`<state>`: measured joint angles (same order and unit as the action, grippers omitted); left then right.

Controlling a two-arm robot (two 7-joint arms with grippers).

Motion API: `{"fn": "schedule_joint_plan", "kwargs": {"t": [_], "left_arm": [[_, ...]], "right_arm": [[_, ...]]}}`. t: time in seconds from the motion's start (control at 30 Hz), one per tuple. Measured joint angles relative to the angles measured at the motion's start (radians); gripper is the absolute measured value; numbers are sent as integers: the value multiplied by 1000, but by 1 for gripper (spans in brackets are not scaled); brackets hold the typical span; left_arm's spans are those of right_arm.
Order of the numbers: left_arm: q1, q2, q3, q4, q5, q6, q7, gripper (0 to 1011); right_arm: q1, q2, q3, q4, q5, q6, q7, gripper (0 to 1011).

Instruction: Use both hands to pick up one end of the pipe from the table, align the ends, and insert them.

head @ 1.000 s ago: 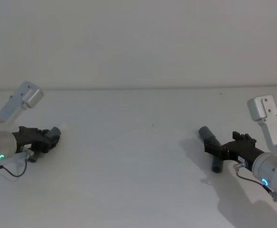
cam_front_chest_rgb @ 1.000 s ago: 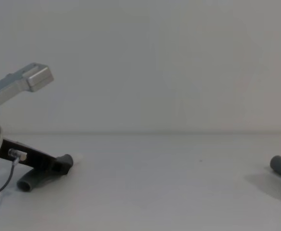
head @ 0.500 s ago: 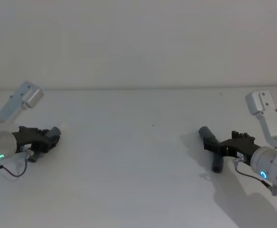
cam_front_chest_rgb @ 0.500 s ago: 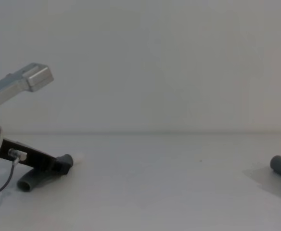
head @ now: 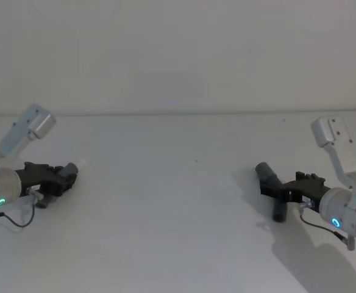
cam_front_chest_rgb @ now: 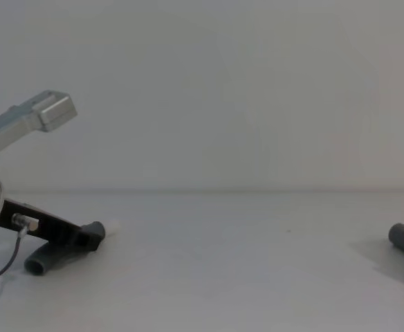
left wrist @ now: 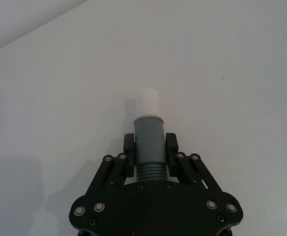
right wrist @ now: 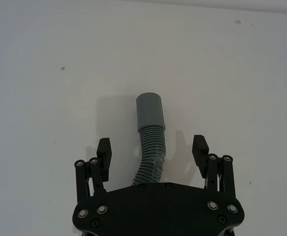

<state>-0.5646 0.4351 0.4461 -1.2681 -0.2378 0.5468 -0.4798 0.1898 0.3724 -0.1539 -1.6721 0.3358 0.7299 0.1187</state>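
On the left of the white table [head: 178, 207], my left gripper [head: 67, 177] is shut on one pipe piece by its grey cuff [left wrist: 148, 130]. The whitish tip [left wrist: 147, 102] of that cuff sticks out ahead of the fingers. From the chest, the gripper [cam_front_chest_rgb: 84, 239] holds the cuff low over the table and the hose [cam_front_chest_rgb: 43, 261] trails back under it. On the right lies the other piece, its wider grey sleeve [right wrist: 150, 112] pointing away. My right gripper [right wrist: 152, 147] is open, one finger on each side of the ribbed hose [right wrist: 151, 155], not touching it. The sleeve [head: 265, 171] lies just ahead of that gripper [head: 277, 190].
A thin black cable [head: 16, 221] loops from my left wrist near the table's left edge. A pale wall [head: 178, 55] rises behind the table. Bare table surface stretches between the two arms.
My right arm has shifted and turned slightly, and its open gripper stays around the hose. The left arm and its pipe end have not moved.
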Motion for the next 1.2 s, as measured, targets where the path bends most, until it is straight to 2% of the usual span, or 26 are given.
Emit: {"fn": "schedule_joint_plan", "kwargs": {"t": [1.2], "left_arm": [[0, 0, 0, 0, 0, 0, 0, 332]], "right_arm": [[17, -39, -11, 27, -38, 60, -15, 1002]]}}
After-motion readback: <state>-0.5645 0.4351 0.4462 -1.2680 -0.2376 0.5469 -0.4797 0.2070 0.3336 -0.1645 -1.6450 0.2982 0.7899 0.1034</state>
